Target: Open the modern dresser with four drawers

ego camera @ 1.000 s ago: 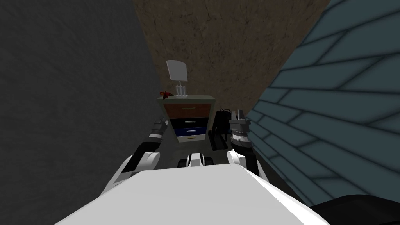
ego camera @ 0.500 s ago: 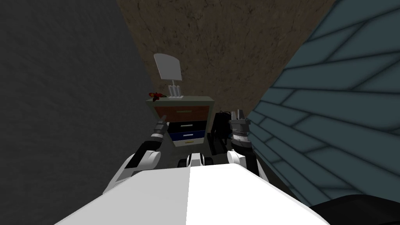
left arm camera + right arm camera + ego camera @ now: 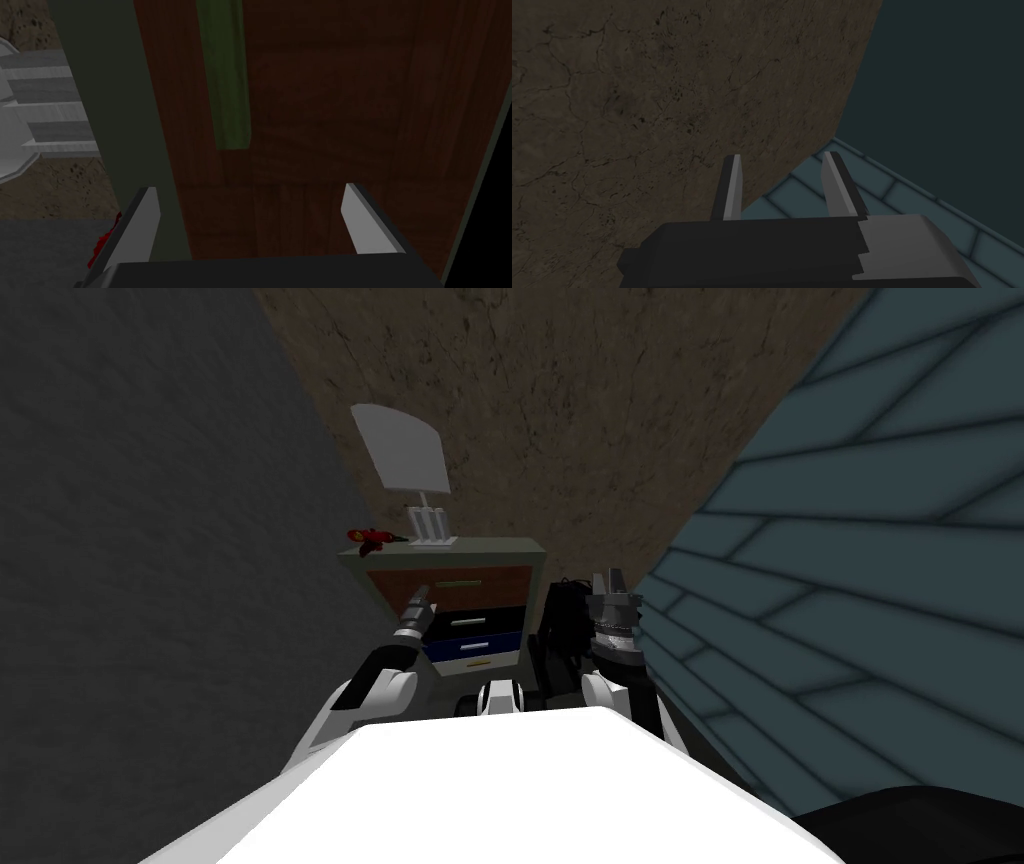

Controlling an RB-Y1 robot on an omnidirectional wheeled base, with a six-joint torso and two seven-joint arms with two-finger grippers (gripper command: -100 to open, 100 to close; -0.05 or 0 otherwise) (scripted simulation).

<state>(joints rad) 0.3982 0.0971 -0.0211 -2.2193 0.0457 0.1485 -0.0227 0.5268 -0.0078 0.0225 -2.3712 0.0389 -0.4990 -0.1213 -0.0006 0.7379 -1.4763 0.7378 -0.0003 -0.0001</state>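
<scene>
Dresser just ahead, by dark wall; drawers look shut. Left gripper fingers spread wide, close to brown top drawer, green handle not yet gripped. Right gripper idle, fingers parted, empty. Grasp and pull remain.

head: steeply down, dresser ahead | left wrist: close on its brown top drawer | right wrist: elsewhere

Light was dim and uneven. Walls splayed toward the head view's corners. Drawer front read dark up close.
</scene>
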